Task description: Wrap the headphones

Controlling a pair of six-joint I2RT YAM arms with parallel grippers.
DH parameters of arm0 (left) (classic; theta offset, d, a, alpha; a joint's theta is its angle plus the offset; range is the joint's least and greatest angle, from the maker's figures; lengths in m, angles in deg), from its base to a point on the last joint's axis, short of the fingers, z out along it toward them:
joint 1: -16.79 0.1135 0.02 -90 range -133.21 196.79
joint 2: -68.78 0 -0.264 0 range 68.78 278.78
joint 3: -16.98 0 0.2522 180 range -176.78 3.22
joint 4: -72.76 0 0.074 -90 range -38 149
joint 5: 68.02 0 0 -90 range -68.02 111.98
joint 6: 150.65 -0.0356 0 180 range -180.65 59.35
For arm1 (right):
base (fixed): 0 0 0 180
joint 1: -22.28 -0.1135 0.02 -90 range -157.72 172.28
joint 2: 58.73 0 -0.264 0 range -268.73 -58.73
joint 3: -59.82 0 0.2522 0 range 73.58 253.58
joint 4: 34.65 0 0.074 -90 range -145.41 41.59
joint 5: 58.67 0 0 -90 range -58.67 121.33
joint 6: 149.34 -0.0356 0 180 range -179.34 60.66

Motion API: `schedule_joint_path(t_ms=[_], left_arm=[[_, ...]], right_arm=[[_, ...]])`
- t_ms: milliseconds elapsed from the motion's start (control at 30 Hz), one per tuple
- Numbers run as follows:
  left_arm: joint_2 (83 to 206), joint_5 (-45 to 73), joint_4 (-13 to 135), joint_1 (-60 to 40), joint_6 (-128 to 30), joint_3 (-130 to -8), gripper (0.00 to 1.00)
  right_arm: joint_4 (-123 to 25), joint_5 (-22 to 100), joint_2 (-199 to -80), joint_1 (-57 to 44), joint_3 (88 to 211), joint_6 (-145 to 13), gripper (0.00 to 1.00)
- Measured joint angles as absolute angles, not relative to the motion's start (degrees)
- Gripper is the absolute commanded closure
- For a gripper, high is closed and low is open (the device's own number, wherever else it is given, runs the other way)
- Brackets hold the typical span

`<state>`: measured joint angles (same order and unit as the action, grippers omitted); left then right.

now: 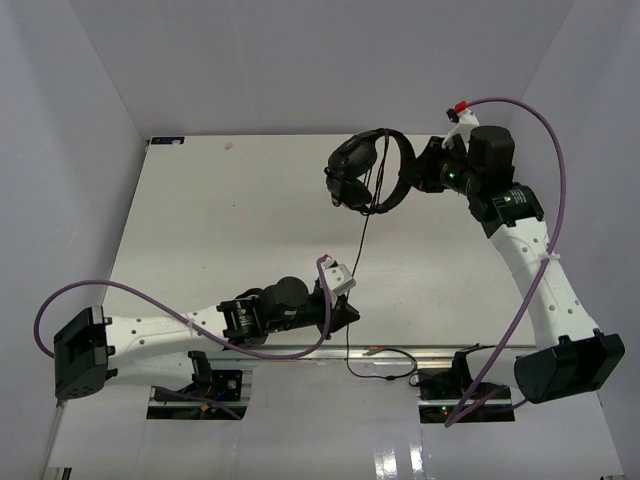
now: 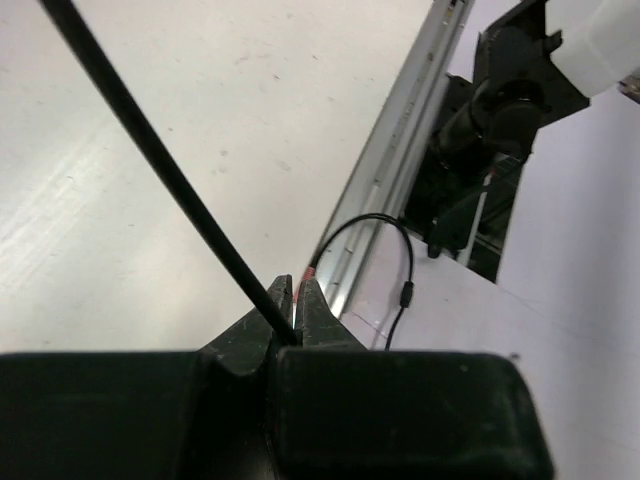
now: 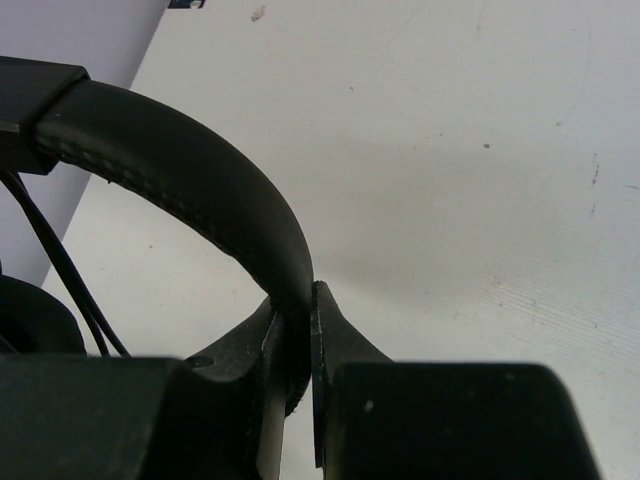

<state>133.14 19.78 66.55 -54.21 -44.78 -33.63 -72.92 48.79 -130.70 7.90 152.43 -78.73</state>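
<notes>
Above the white tabletop [image 1: 220, 220], by its far edge, our right pincer [image 3: 308, 315] grips the headphones [image 1: 372, 170] by the headband. Near its front edge, our left pincer [image 2: 295, 305] clamps the cable [image 2: 160, 160]. We judge winding is under way; next, loop the cable around the headband.

The left arm [image 1: 160, 335] and right arm [image 1: 540, 270] have smooth white shells dotted with small dark marks. Each ends in a boxy black housing, the left elbow [image 1: 82, 350] and the right elbow [image 1: 570, 368], and has black cylindrical motors near the wrist. A thick purple left cable [image 1: 60, 300] and right cable [image 1: 560, 170] run outside the shells. The right wrist shows a green light [image 1: 452, 180] and a red tip [image 1: 461, 107]. The left pincer [image 2: 297, 300] and right pincer [image 3: 305, 310] are matte black, with tapered fingers.
</notes>
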Motion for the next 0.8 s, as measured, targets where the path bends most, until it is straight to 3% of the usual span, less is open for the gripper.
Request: schedule_joint_path(t_ms=[267, 600, 800], left_arm=[[130.99, 23.34, 75.20, -51.49, -51.29, -27.78, 0.93], [141.69, 15.66, 86.86, -43.72, -52.70, -27.37, 0.87], [145.27, 11.22, 90.83, -41.51, -52.60, -27.54, 0.77]], right_arm=[[-71.41, 54.95, -126.32, 8.46, 151.97, -79.51, 0.92], [-70.76, 58.91, -122.43, 8.79, 151.45, -79.46, 0.92], [-70.72, 59.38, -122.43, 9.39, 151.40, -79.55, 0.92]])
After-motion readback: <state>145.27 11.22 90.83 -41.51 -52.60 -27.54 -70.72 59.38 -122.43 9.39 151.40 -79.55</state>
